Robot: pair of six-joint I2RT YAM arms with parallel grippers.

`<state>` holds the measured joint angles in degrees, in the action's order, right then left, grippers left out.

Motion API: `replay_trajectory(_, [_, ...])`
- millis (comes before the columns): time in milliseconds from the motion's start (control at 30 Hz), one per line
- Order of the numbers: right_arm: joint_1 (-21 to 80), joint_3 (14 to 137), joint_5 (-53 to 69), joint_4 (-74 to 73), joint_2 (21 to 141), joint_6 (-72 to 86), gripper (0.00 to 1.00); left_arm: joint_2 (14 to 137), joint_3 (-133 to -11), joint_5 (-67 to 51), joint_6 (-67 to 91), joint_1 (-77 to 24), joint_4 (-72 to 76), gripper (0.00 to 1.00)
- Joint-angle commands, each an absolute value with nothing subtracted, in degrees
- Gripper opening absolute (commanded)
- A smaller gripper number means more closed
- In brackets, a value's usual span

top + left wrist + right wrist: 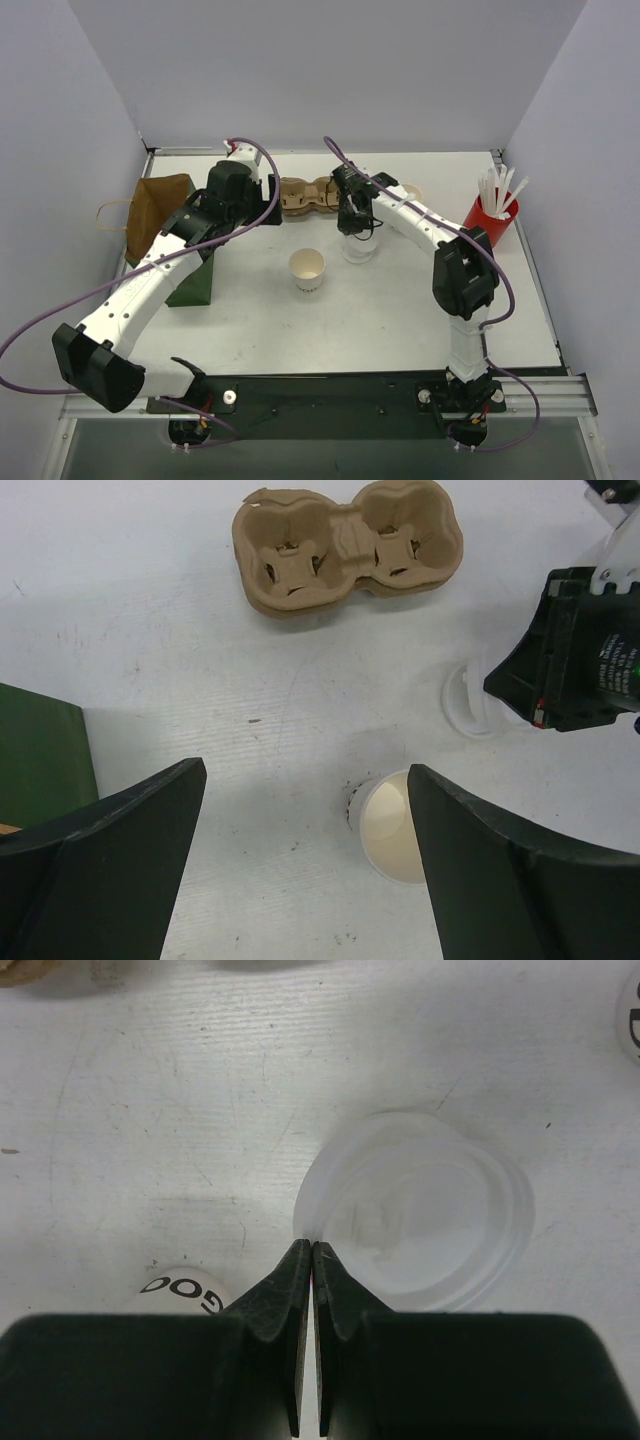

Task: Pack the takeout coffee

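One takeout coffee cup (308,268) (390,825) stands open and lidless in the middle of the table. Its print shows at the bottom left of the right wrist view (185,1285). A translucent whitish lid (420,1220) (362,247) (468,698) lies flat to its right. My right gripper (312,1245) (357,228) is shut, its tips pinching the lid's left rim. My left gripper (305,770) (240,200) hangs wide open above the table with nothing in it, the open cup just inside its right finger (520,880). A second white cup (410,191) (632,1010) sits further back.
The brown pulp cup carrier (305,195) (345,550) lies at the back centre, both wells bare. A red cup of white sticks (490,215) stands at the right. A paper bag (155,210), green outside and brown inside, sits at the left.
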<state>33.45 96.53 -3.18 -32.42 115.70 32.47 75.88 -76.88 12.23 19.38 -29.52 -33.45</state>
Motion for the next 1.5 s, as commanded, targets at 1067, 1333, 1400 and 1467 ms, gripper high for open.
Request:
replay_trajectory(1067, [34.37, 97.30, -7.91, -36.74, 117.25, 30.06, 0.25, 74.62, -75.59, 10.20, 20.13, -28.48, -30.67, 0.93])
replay_trajectory(1333, [34.01, 96.25, -6.95, -36.12, 115.49, 30.41, 0.17, 74.88, -75.59, 10.02, 20.04, -28.30, -30.67, 0.93])
replay_trajectory(1400, [33.93, 95.89, -6.77, -35.77, 114.96, 30.50, 0.17, 74.97, -75.41, 9.84, 20.04, -28.30, -30.59, 0.93])
replay_trajectory(1467, [33.93, 95.45, -6.24, -35.68, 114.79, 30.41, 0.17, 74.97, -75.41, 9.76, 20.04, -28.30, -30.67, 0.93])
